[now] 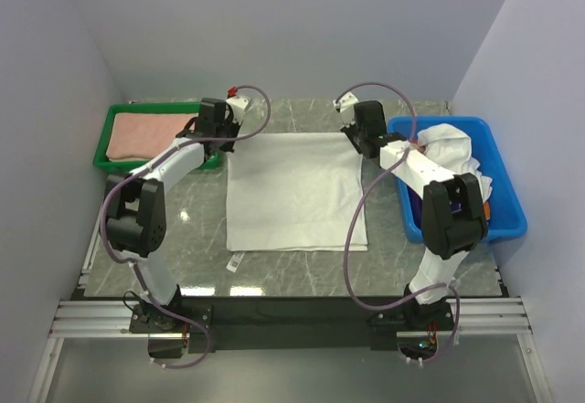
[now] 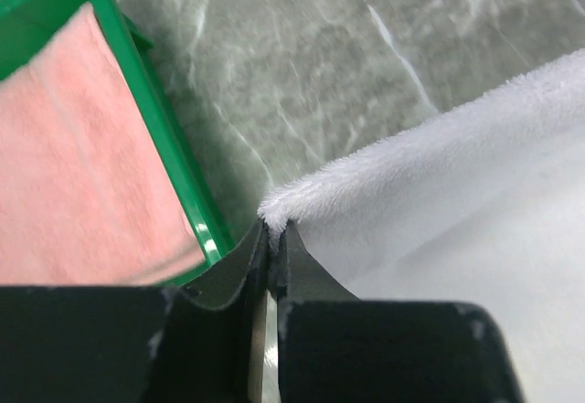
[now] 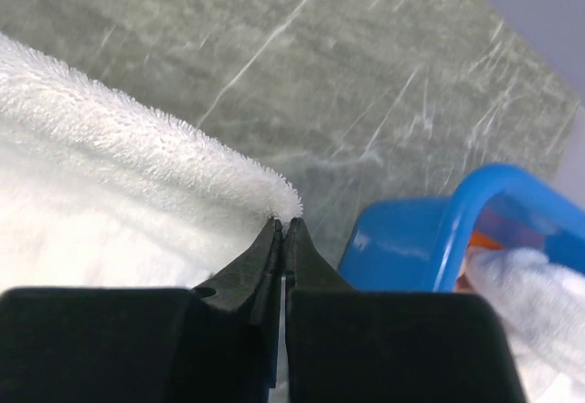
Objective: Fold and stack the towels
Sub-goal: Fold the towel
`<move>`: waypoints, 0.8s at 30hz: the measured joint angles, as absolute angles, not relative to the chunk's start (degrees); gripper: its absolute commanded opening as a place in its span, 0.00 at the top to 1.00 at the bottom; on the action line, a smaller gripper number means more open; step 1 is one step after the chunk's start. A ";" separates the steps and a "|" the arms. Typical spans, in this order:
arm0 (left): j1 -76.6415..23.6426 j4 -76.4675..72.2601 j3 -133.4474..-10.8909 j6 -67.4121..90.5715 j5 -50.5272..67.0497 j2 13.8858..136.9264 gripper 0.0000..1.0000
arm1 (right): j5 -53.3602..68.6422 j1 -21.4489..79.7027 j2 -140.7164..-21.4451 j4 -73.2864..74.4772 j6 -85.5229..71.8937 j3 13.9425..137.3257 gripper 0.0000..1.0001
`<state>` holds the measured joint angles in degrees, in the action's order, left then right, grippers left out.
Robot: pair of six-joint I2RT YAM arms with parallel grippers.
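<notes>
A white towel (image 1: 294, 193) is spread out in the middle of the table, its far edge held up off the table by both grippers. My left gripper (image 1: 222, 136) is shut on its far left corner (image 2: 279, 207), pinched between the black fingertips (image 2: 277, 232). My right gripper (image 1: 358, 138) is shut on the far right corner (image 3: 279, 200) of the same white towel (image 3: 110, 202). A salmon-pink towel (image 1: 146, 135) lies folded in the green tray (image 1: 111, 164); it also shows in the left wrist view (image 2: 73, 165). More towels, white (image 1: 448, 152) and orange (image 1: 489, 209), are heaped in the blue bin (image 1: 507, 225).
The green tray's rim (image 2: 164, 138) runs close to my left fingers. The blue bin's corner (image 3: 430, 238) sits just right of my right fingers. A small white label (image 1: 235, 262) lies by the towel's near left corner. Grey walls close in both sides.
</notes>
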<state>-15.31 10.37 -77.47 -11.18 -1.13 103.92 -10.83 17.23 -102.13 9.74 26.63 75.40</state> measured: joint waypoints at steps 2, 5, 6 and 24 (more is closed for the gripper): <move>-15.31 10.26 -74.72 -10.76 -0.14 101.19 0.99 | -10.61 17.39 -100.16 9.30 26.06 72.58 1.00; -15.38 10.46 -71.88 -10.17 0.95 97.47 0.99 | -10.26 17.69 -96.40 8.80 24.93 68.58 1.00; -15.38 10.44 -70.94 -9.96 1.39 96.09 0.99 | -10.20 17.80 -95.26 8.56 24.69 67.46 1.00; -18.44 12.91 -55.88 -4.62 2.61 79.90 0.99 | -11.53 20.36 -80.75 8.19 16.03 51.46 1.00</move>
<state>-18.44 12.91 -55.88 -4.62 2.61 79.90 -11.53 20.36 -80.75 8.19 16.03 51.46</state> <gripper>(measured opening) 0.089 0.025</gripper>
